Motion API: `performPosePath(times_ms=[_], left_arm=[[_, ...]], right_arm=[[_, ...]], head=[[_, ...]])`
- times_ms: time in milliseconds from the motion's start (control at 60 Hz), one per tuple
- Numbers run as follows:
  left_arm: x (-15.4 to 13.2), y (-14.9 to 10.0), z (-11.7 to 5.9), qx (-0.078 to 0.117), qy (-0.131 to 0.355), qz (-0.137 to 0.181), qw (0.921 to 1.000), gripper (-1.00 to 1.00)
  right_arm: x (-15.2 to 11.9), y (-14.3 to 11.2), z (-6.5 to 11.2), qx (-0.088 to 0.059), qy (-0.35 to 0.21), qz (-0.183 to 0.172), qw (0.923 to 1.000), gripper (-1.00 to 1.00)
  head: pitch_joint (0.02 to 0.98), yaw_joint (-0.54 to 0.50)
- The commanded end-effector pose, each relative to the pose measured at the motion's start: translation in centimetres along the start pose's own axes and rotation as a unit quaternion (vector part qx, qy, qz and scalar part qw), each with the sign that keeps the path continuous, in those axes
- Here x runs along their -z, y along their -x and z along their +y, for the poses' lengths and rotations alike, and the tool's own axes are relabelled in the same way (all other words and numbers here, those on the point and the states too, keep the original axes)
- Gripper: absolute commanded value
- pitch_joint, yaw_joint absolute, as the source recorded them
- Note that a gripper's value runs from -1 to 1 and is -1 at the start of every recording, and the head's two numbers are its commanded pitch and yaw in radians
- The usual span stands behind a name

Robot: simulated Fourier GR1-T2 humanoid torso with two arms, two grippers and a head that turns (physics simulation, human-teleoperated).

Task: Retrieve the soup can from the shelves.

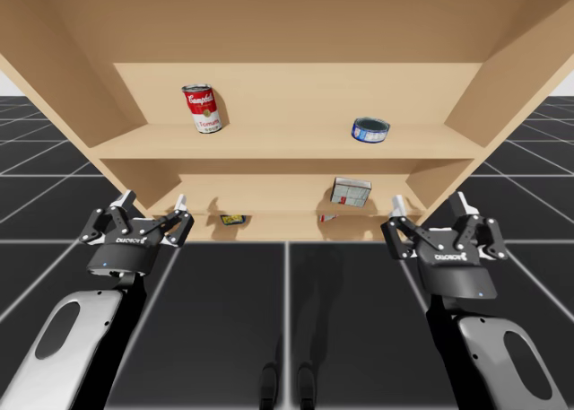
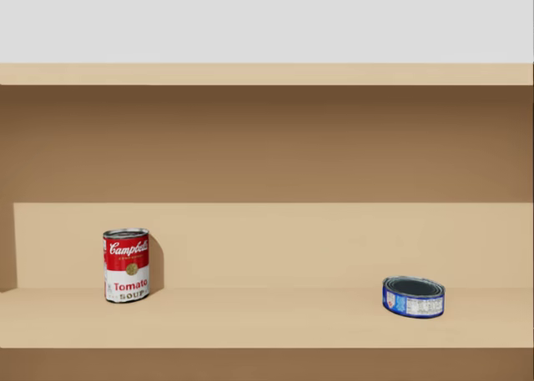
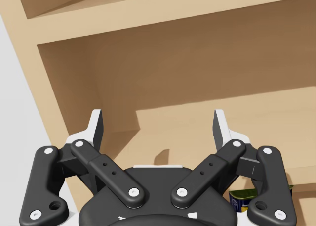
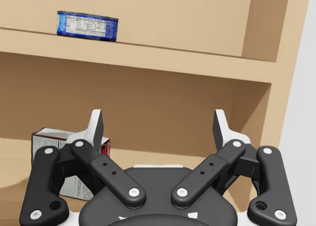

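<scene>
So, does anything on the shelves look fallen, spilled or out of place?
Nothing stands out. The soup can stands upright on the upper shelf, the flat blue can lies level there too, and the box sits on the lower shelf. Nothing is spilled.

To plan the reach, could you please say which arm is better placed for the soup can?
Likely left: the red-and-white cylindrical soup can stands left on the upper wooden shelf, above my open left gripper.

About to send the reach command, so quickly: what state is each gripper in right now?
My left gripper is open, holding nothing.
My right gripper is open, holding nothing.
</scene>
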Motion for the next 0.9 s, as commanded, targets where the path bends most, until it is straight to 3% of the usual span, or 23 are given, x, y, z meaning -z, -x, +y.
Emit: performPosePath(times_ms=[17, 50, 100, 183, 500, 750, 900], left_arm=[[0.0, 0.0, 0.0, 0.001, 0.001, 0.001, 1.0000, -1.00], [0.0, 0.0, 0.0, 0.001, 0.001, 0.001, 1.0000, -1.00], [0.0, 0.0, 0.0, 0.001, 0.001, 0.001, 1.0000, -1.00], [0.0, 0.0, 0.0, 0.001, 0.001, 0.001, 1.0000, -1.00], [0.1, 0.0, 0.2, 0.000, -0.001, 0.002, 1.0000, -1.00], [0.0, -0.1, 0.0, -0.002, 0.003, 0.003, 1.0000, -1.00], [-1.1, -2.6, -0.2, -0.020, 0.013, 0.001, 0.9997, -1.00]], right_arm=[[-0.2, 0.0, -0.1, 0.003, 0.012, 0.000, 0.9999, -1.00], [-0.2, 0.1, -0.1, 0.001, -0.001, 0.005, 1.0000, -1.00], [-0.1, 0.1, -0.2, 0.014, -0.013, 0.022, 0.9996, -1.00], [-0.1, 0.1, -0.3, 0.016, -0.027, 0.029, 0.9991, -1.00], [0.0, 0.2, -0.4, 0.008, -0.024, 0.027, 0.9993, -1.00], [-0.1, 0.2, -0.3, 0.009, -0.024, 0.030, 0.9992, -1.00], [0.0, 0.2, -0.5, 0.011, -0.020, 0.030, 0.9993, -1.00]], head=[[0.071, 0.00], [0.071, 0.00], [0.075, 0.00], [0.092, 0.02], [0.181, 0.21], [0.188, 0.27], [0.191, 0.27]])
